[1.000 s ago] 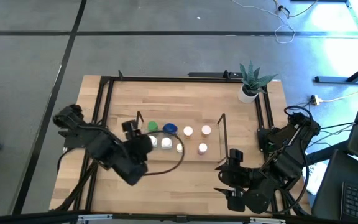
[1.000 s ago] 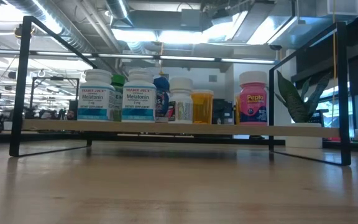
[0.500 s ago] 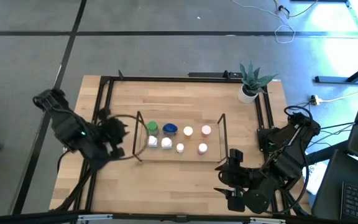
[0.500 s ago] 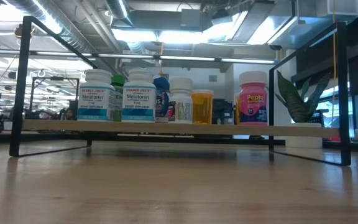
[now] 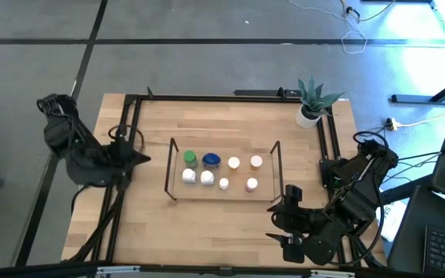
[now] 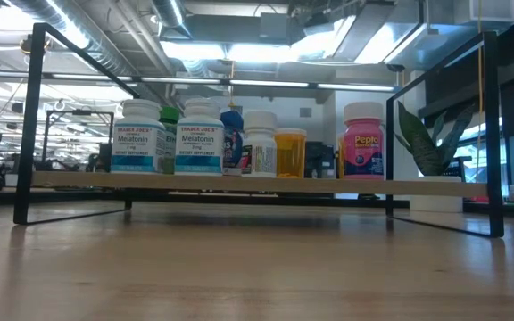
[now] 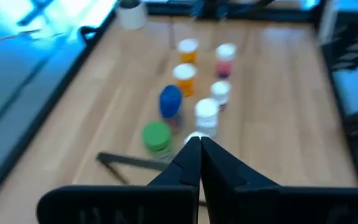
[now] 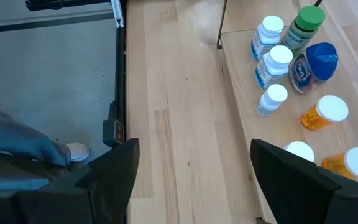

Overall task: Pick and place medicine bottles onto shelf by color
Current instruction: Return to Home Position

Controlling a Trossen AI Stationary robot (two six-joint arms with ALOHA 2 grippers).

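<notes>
I am holding my left gripper (image 7: pixel 199 142), fingers pressed together, at the left edge of the table (image 5: pixel 207 224), pointing toward the shelf (image 5: pixel 267 176) but apart from it. The medicine bottles (image 5: pixel 212 161) are standing in two rows on that shelf. My right gripper (image 8: pixel 191 155) is waiting with fingers spread, near the shelf's front right corner.

Bare table (image 5: pixel 207 232) is left between the shelf (image 5: pixel 269 174) and the near edge, and a second clear strip lies behind the shelf. The shelf board is crowded by medicine bottles (image 5: pixel 206 177) in two rows and is closed at both ends by upright wire. The far right corner is taken by the plant (image 5: pixel 313 100). The left rail of the black frame (image 5: pixel 130 123) is overhung by the left gripper (image 5: pixel 139 157), fingers pressed together. The near right corner is blocked by the right gripper (image 5: pixel 286 220), fingers spread.
</notes>
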